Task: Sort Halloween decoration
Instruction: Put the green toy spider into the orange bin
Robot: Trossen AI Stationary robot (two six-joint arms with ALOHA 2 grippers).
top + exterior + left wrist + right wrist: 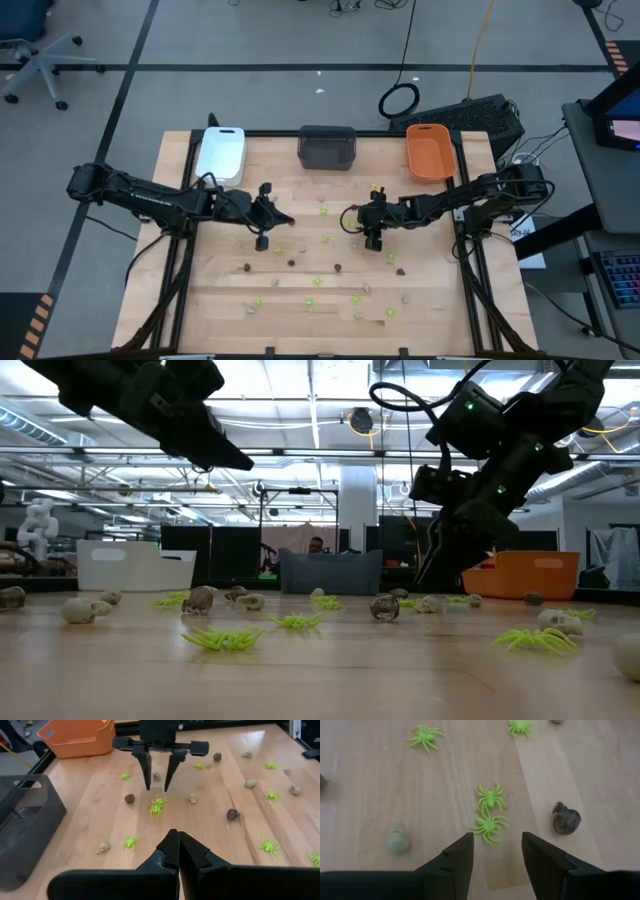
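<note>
The Halloween decoration lies scattered on the wooden table (pixel 200 290): lime green spiders, pale beige skulls and dark brown pieces. My right gripper (pixel 497 849) is open and tilted down, just short of a pair of touching green spiders (pixel 489 814); nothing is between its fingers. A beige skull (pixel 398 840) and a dark brown piece (pixel 566 817) lie to either side of the pair. My left gripper (pixel 178 839) is shut and empty above the table's middle left. It faces the right gripper (pixel 156 777) across the spider pair (pixel 157 806).
Three trays stand along the far edge: white (pixel 221 155) at the left, dark grey (pixel 327 147) in the middle, orange (pixel 431 150) at the right. Loose pieces cover the middle and the near half of the table (pixel 320 285). Both arms (pixel 150 197) (pixel 470 197) reach in from the sides.
</note>
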